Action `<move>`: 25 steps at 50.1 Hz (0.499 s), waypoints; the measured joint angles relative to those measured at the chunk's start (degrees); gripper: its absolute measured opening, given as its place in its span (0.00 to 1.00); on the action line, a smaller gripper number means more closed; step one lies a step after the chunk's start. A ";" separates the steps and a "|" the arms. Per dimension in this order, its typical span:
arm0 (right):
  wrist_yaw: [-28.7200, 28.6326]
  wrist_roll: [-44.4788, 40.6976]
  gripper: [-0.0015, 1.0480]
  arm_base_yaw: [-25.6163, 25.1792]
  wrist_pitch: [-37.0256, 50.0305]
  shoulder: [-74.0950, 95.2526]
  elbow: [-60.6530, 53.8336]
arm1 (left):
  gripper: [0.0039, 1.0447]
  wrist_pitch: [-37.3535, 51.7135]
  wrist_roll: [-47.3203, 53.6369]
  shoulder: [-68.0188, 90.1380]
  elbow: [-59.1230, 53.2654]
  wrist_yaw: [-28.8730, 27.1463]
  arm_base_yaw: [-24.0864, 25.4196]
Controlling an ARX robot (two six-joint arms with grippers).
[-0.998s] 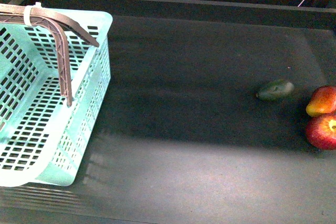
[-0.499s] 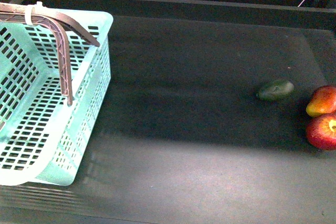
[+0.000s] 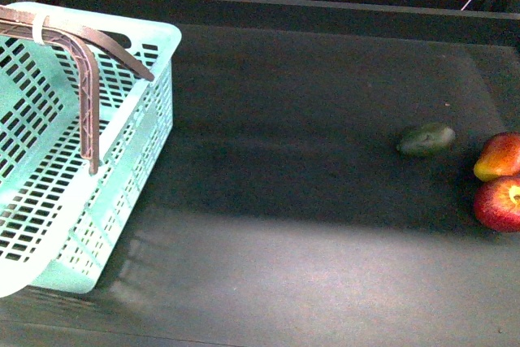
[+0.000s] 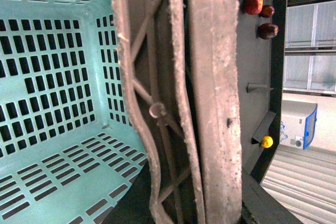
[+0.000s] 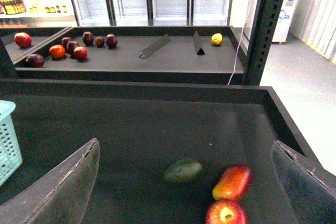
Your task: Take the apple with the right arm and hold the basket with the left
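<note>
my right end effector [image 5: 185, 144] hangs above the dark counter [image 3: 309, 201] with its two fingers [image 5: 58, 192] spread wide and nothing between them. below and ahead of it lies the apple [image 5: 227, 213], round and red, close to the lower edge of the right wrist view. in the front view the apple [image 3: 498, 203] sits on the counter at the far right, partly cut off by the frame. just beside it, on the far side, rests an oblong red-and-yellow fruit [image 3: 497, 156]; a dark green avocado [image 3: 426, 139] lies near, a little further left. none of the three is touched by the end effector.

my left end effector [image 4: 168, 103] is closed around the brownish handle [image 3: 85, 95] of the basket [image 3: 154, 38]: in the left wrist view two rough grey fingers [image 4: 215, 103] run along either side of the ribbed handle bar, pressed against it. the handle stands raised above the rim and leads off the left edge of the front view, a white tie [image 3: 38, 26] wrapped around it. the pale mint basket sits at the left end of the counter, well apart from the fruit, and its slotted floor and walls [image 4: 52, 77] show no contents.

behind the counter, the right wrist view takes in a second dark shelf [image 5: 157, 56] with a scatter of red and dark fruit [image 5: 68, 48].
</note>
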 joint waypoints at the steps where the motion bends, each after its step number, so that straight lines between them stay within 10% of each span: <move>1: 0.00 0.00 0.92 0.00 0.00 0.00 0.00 | 0.17 -0.22 0.00 -0.28 -0.11 0.00 -0.04; 25: 0.00 0.00 0.92 0.00 0.00 0.00 0.00 | 0.17 -13.62 5.14 -18.47 2.62 6.08 -5.92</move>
